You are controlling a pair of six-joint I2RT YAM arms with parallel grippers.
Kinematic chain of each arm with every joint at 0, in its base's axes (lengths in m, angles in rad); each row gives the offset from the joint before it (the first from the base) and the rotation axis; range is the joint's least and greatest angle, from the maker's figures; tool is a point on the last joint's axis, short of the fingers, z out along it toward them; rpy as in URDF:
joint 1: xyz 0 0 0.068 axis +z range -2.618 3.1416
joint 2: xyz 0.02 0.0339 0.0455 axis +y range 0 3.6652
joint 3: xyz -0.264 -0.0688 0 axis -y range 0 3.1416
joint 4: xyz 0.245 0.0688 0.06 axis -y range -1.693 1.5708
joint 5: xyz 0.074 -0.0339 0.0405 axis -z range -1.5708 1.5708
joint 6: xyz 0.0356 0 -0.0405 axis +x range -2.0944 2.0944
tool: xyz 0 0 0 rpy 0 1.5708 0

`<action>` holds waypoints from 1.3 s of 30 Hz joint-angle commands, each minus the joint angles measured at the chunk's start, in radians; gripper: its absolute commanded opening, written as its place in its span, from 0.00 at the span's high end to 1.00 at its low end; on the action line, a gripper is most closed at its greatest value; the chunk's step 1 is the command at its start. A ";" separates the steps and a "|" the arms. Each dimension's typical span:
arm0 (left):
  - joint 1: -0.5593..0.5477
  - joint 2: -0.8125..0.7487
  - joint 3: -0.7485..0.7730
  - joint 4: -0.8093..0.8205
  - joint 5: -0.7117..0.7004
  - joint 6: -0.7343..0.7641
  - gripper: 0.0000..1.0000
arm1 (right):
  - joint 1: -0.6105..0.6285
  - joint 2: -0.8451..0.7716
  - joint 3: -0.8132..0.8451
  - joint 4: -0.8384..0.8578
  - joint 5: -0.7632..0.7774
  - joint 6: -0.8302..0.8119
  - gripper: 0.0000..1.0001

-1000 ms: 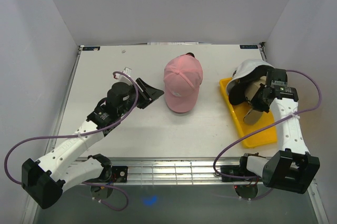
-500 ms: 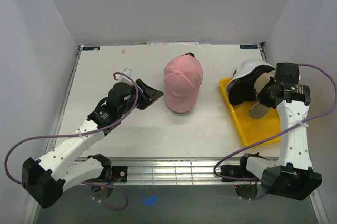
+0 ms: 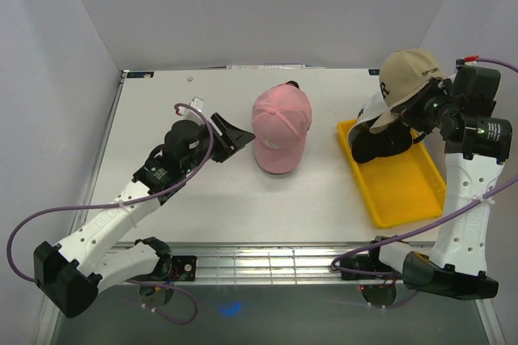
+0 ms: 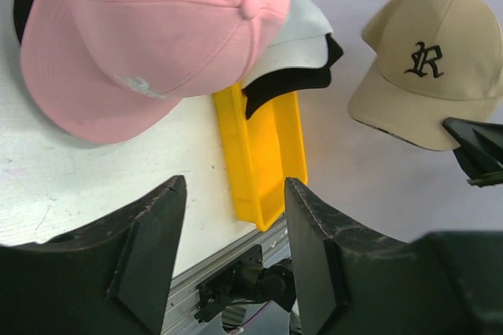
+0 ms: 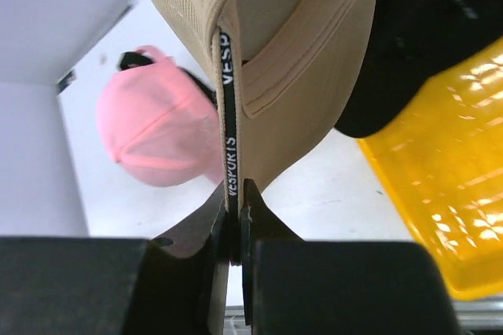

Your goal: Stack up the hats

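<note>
Aloft by yellow tray (image 3: 401, 195): tan cap (image 3: 407, 70), rim pinched in right gripper (image 5: 236, 197) jaws. On desk (image 3: 324, 199) centre: pink cap (image 3: 281, 129); left gripper (image 4: 234, 193) jaws spread, empty, nearby. Best: carry tan cap across, centre crown over pink crown, align brims before release.

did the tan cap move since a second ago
Yes. Pinched in the right hand, the tan cap went from over the middle of the yellow tray to up beyond the tray's far edge in the top view.
</note>
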 commanded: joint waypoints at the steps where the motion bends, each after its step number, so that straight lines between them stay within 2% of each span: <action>1: 0.004 0.005 0.086 0.041 0.035 0.060 0.36 | 0.020 0.034 0.061 0.152 -0.244 0.054 0.92; 3: 0.004 0.025 0.137 0.050 0.071 0.080 0.34 | 0.085 0.057 0.095 0.246 -0.284 0.114 0.92; 7: 0.017 0.099 0.244 0.069 0.168 0.114 0.27 | 0.300 0.135 0.162 0.410 -0.276 0.200 0.92; 9: 0.035 0.128 0.275 0.107 0.238 0.091 0.27 | 0.355 0.163 0.179 0.519 -0.287 0.247 0.92; 13: 0.162 0.125 0.263 0.199 0.343 0.001 0.26 | 0.439 0.206 0.118 0.787 -0.367 0.375 0.92; 16: 0.268 0.111 0.232 0.294 0.421 -0.093 0.25 | 0.467 0.233 0.112 0.904 -0.388 0.422 0.92; 19: 0.326 0.117 0.198 0.395 0.470 -0.186 0.25 | 0.481 0.256 0.074 1.040 -0.427 0.516 0.92; 28: 0.336 0.188 0.186 0.596 0.473 -0.346 0.24 | 0.507 0.292 -0.054 1.355 -0.526 0.767 0.92; 39: 0.334 0.264 0.195 0.710 0.452 -0.444 0.26 | 0.519 0.270 -0.232 1.595 -0.595 0.903 0.92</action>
